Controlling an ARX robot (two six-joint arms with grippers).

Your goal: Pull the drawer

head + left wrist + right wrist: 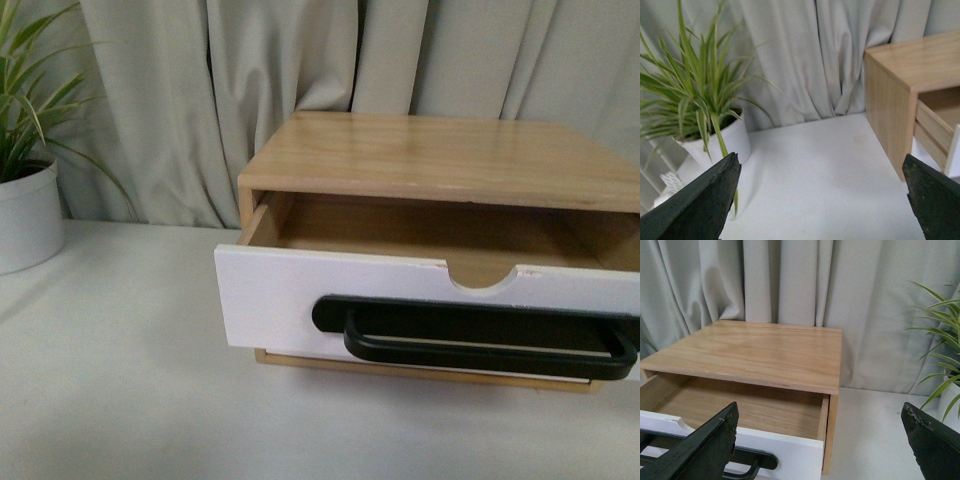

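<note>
You had the white-fronted drawer (290, 300) with its long black bar handle (480, 338) standing partly pulled out of the light wood cabinet (440, 155) on the white counter (120, 380). Your front view showed no arm. Only the left wrist view showed the left claw (822, 200) spread wide, empty, beside the cabinet's side, near a potted plant in a white pot (725, 140). The right wrist view showed the right claw (822, 445) spread, in front of the drawer.

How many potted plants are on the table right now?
2. One plant stands left of the cabinet in the front view; another plant stands on its right side, seen only by the right wrist camera.
</note>
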